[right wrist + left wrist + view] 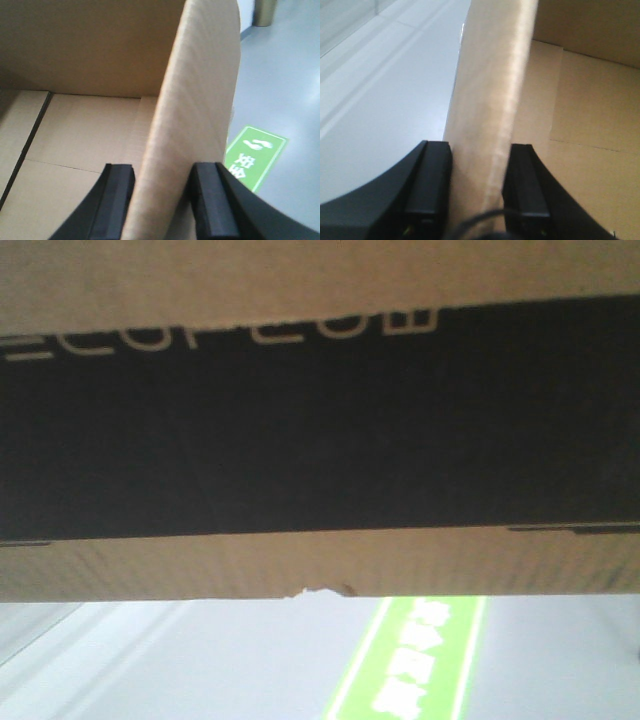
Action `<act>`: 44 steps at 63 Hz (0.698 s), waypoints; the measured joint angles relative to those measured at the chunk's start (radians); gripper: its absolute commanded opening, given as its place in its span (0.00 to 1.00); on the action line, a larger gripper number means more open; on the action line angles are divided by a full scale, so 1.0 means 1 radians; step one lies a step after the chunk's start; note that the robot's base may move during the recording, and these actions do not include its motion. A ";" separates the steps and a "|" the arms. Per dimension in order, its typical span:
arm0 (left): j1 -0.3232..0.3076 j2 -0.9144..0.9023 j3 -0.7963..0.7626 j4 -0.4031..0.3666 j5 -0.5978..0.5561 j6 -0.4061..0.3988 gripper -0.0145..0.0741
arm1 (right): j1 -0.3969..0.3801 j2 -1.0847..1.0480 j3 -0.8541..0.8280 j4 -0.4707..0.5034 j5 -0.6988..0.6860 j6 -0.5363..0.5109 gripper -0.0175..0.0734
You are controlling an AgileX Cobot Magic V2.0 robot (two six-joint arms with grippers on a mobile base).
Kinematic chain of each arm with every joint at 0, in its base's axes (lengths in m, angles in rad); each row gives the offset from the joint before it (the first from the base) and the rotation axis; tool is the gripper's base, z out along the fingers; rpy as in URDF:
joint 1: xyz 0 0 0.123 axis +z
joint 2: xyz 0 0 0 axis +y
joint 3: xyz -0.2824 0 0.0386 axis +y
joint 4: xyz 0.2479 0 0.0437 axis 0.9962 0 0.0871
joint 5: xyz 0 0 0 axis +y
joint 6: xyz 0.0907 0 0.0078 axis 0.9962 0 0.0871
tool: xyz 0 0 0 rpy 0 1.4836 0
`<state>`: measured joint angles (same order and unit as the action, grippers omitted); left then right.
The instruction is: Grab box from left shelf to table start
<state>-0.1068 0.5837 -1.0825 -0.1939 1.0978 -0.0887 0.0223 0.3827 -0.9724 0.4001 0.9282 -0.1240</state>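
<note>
The box (pixel 320 560) fills most of the front view, brown cardboard with a wide black panel, pale lettering along the top and a small nick (pixel 320 592) in its lower edge. My left gripper (pixel 479 147) is shut on an upright side wall of the box (pixel 490 90), one finger outside and one inside. At the opposite side my right gripper (pixel 162 167) is shut on the other upright wall (pixel 200 90). The open inside of the box shows in both wrist views. The left shelf is out of view, and I cannot make out a table.
Pale grey floor (pixel 150 660) shows under the box, with a green floor marking (pixel 410 660) at the right, also beside the box as the green marking (pixel 255 155). A brass-coloured bin (pixel 265 12) stands far off at the upper right.
</note>
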 measured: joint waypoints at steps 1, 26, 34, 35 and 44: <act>0.000 0.000 0.000 0.000 0.000 0.000 0.15 | 0.000 0.000 0.000 0.000 0.000 0.000 0.25; 0.000 0.000 0.000 0.000 0.000 0.000 0.15 | 0.000 0.000 0.000 0.000 0.000 0.000 0.25; 0.000 0.000 0.000 0.000 0.000 0.000 0.15 | 0.000 0.000 0.000 0.000 0.000 0.000 0.25; 0.000 0.000 0.000 0.000 0.000 0.000 0.15 | 0.000 0.000 0.000 0.000 0.000 0.000 0.25; 0.000 0.000 0.000 0.000 0.000 0.000 0.15 | 0.000 0.000 0.000 0.000 0.000 0.000 0.25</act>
<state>-0.1068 0.5837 -1.0825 -0.1939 1.0978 -0.0887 0.0223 0.3827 -0.9724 0.4001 0.9282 -0.1240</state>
